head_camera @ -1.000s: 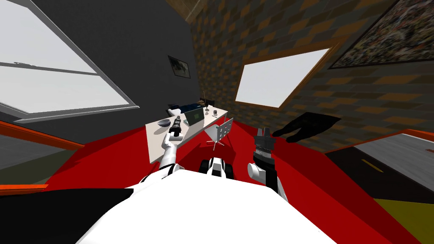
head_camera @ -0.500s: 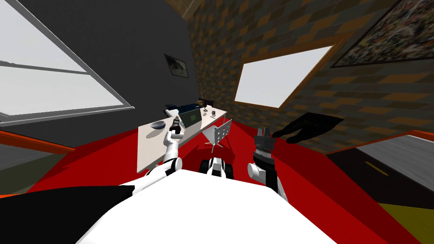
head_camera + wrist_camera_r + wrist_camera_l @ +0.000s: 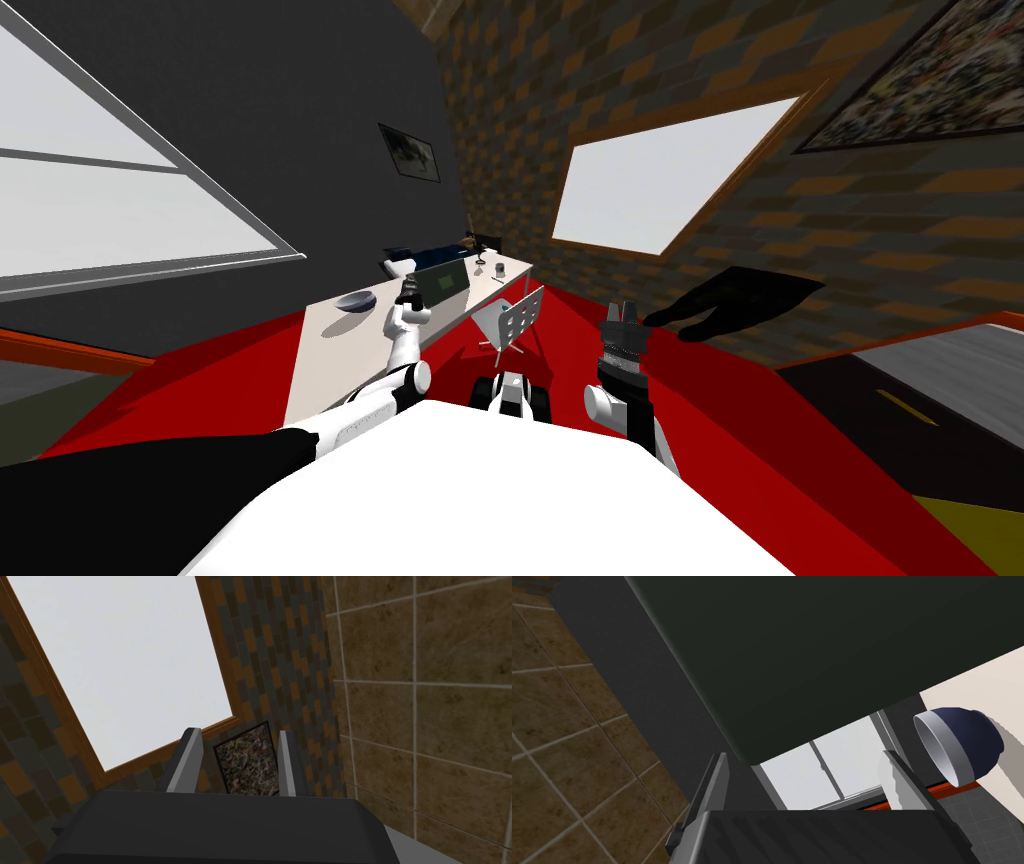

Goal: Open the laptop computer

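The open laptop [image 3: 443, 281] stands on the counter [image 3: 325, 350], its dark green screen just ahead of the left claw [image 3: 803, 756], fingers spread wide, which has drawn nearer since a second ago.

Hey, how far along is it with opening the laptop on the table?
Done: the laptop lid already stands raised off the table. In hand: the left gripper, fingers open, is right at the lid's edge, gripping nothing. Left: swinging the lid further back, if needed. The right gripper hangs idle.
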Motion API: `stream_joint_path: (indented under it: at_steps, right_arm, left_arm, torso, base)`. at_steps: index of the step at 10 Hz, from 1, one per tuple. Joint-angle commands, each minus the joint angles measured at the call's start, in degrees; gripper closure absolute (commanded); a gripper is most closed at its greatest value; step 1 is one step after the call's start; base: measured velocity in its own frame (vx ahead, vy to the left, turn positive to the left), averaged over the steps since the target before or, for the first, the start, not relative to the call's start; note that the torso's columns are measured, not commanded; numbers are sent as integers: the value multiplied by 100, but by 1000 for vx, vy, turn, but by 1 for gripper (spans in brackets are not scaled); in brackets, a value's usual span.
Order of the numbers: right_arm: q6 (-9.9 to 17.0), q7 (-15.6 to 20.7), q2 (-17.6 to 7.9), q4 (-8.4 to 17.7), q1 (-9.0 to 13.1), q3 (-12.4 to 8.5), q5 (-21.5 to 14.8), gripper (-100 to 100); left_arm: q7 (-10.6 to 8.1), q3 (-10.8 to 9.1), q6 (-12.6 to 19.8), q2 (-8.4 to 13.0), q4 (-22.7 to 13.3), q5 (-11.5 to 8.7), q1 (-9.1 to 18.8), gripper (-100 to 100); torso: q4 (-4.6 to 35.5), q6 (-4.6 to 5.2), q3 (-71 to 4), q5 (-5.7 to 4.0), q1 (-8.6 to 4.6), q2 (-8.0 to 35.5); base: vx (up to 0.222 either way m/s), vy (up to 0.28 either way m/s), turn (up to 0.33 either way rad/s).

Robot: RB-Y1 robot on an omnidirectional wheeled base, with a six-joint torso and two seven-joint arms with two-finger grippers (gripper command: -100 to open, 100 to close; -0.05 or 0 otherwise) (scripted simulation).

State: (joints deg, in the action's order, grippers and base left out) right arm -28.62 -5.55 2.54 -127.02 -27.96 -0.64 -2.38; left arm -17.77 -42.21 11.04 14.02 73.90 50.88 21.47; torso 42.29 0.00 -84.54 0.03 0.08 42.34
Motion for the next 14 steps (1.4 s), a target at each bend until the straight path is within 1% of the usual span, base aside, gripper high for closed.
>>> stream_joint_path:
  at_steps: [1, 2, 3, 4, 5, 6, 7, 8, 9, 10, 11, 12, 13, 14]
  right_arm:
    - [0, 0, 0, 0, 0, 0, 0, 0]
    - [0, 0, 0, 0, 0, 0, 0, 0]
    - [0, 0, 0, 0, 1, 0, 0, 0]
    - [1, 0, -1, 0, 4, 1, 0, 0]
    - [1, 0, -1, 1, 4, 0, 0, 0]
    - [1, 0, -1, 1, 5, 0, 0, 0]
    - [1, 0, -1, 1, 4, 0, 0, 0]
    - [1, 0, -1, 0, 1, -1, 0, 0]
    - [0, 0, 0, 0, 0, -1, 0, 0]
    - [0, 0, -1, 0, 3, 0, 0, 0]
    - [1, 0, -1, 0, 3, 0, 0, 0]
    - [1, 0, -1, 0, 1, -1, 0, 0]
    - [1, 0, -1, 0, 3, 0, 0, 0]
    - [1, 0, -1, 1, 3, 0, 0, 0]
  left_arm:
    - [-202, -160, 184, 148, -208, 246, 214, -100]
    - [-145, -78, 172, 139, -127, 135, 138, -100]
    - [-285, -366, 205, 251, -149, 429, 115, -100]
    - [-285, -557, 205, 251, -149, 432, 115, -100]
    - [-413, -785, 213, 359, -169, 722, 86, -100]
    - [-413, -901, 213, 359, -169, 722, 86, -100]
    - [-413, -1034, 213, 359, -169, 722, 86, -100]
    - [-413, -1034, 213, 359, -169, 722, 86, -100]
    - [-540, -1220, 220, 468, -190, 872, 56, -100]
    - [-540, -1392, 220, 468, -190, 1012, 56, -100]
    - [-540, -1511, 220, 468, -190, 1012, 56, -100]
    - [-668, -1804, 228, 577, -210, 1301, 27, -100]
    - [-668, -1988, 228, 577, -210, 1301, 27, -100]
    - [-668, -1988, 228, 577, -210, 1301, 27, -100]
  torso:
    - [2, 0, 2, -3, -9, 3]
    - [0, 1, 0, -4, -10, -2]
    - [3, 0, 6, -1, -2, 10]
    - [8, 13, 18, 5, 19, 30]
    - [7, 14, 13, 4, 13, 17]
    - [4, 3, 6, 2, 13, 10]
    - [-1, 1, -4, -1, -6, -9]
    - [-7, -9, -17, -7, -22, -29]
    - [-11, -2, -24, -9, -28, -39]
    - [-4, 9, -9, -3, -8, -12]
    - [2, 4, 4, 0, 0, 5]
    - [-2, -9, 0, 2, -2, -5]
    - [1, 0, 3, 2, 3, 5]
    - [2, 1, 4, -1, -5, 5]
  base:
    - [104, -37, -9]
    - [48, -14, -1]
    - [-69, 57, -395]
    - [-95, 80, -481]
    - [-125, 113, -469]
    - [-118, 88, -409]
    - [-55, 29, -93]
    - [-5, -2, 73]
    - [-62, 38, -297]
    - [-89, 54, -468]
    - [-49, 26, -179]
    - [-88, 38, -352]
    - [-108, 35, -442]
    - [-66, 21, -98]
